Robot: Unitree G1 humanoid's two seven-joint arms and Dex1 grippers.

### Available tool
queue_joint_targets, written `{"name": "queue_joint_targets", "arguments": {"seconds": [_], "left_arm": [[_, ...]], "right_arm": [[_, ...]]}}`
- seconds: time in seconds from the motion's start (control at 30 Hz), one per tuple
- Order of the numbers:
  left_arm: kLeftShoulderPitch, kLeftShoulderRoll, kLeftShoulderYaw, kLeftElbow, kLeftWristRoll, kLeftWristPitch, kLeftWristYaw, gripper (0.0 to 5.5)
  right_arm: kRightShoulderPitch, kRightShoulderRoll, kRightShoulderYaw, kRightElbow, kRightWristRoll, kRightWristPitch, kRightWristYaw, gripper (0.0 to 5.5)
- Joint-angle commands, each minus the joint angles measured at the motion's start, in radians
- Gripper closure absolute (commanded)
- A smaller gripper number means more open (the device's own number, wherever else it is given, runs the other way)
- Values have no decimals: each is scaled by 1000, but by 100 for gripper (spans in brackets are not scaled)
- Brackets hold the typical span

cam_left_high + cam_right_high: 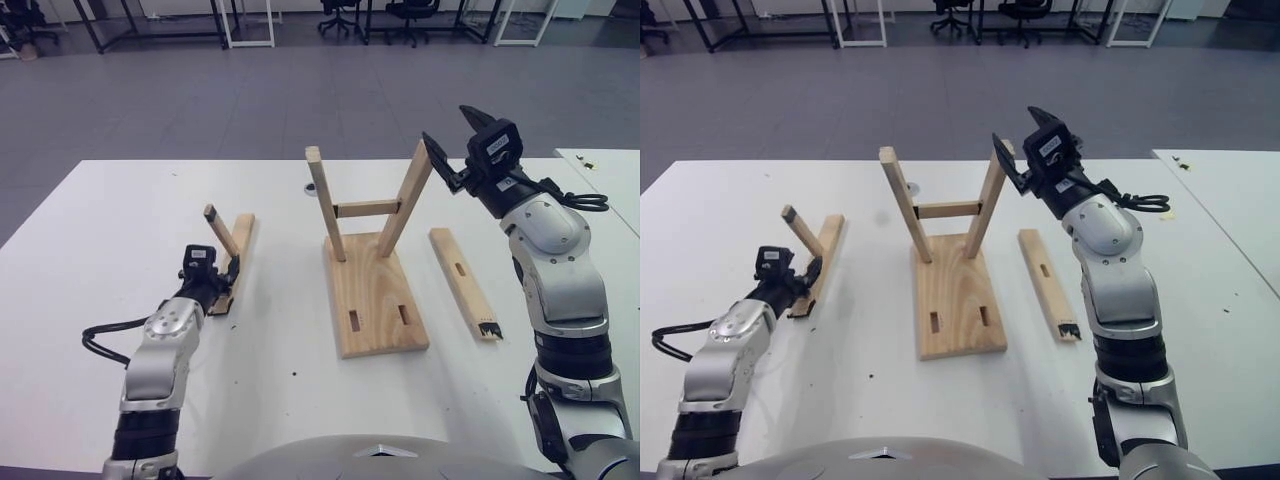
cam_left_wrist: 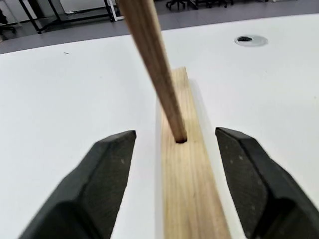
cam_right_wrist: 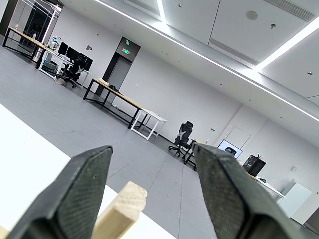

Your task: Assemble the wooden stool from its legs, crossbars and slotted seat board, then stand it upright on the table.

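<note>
The head view has the seat board [image 1: 375, 300] mid-table, with the right gripper [image 1: 458, 140] gaping at the top of an upright leg [image 1: 405, 210]. The left wrist view shows the left gripper [image 2: 174, 135] wide astride the flat leg [image 2: 192, 199] by its crossbar [image 2: 149, 55]: close squarely near that joint. In the right wrist view the leg end sits off-centre, nearer one pad; centre first.

I read white table [image 1: 100, 230]: one leg [image 1: 240, 240] flat, straddled by left gripper [image 1: 222, 288]; seat board [image 1: 385, 320] flat between it and right gripper [image 1: 447, 128]; loose leg [image 1: 458, 272] on board's right-gripper side.
</note>
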Motion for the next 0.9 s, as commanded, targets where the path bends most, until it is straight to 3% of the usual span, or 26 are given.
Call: {"name": "queue_joint_targets", "arguments": {"seconds": [0.03, 0.2, 0.43, 0.63, 0.8, 0.9], "left_arm": [[24, 22, -19, 3, 15, 64, -11, 185], [28, 12, -59, 69, 40, 65, -21, 219], [38, 46, -71, 114, 60, 13, -50, 336], [5, 57, -13, 147, 28, -43, -90, 340], [-197, 107, 96, 78, -56, -241, -174, 348], [-418, 98, 71, 38, -113, -272, -213, 348]], "right_arm": [[-10, 4, 2, -12, -3, 16, -6, 250], [-12, 9, 15, -13, -13, 16, -13, 250], [-33, 10, 22, -27, -26, 24, -23, 250], [-88, 20, -23, -40, 1, 79, -41, 250], [-239, 129, -193, 17, 326, 300, -35, 250], [-381, 214, -274, 114, 563, 478, -58, 250]]}}
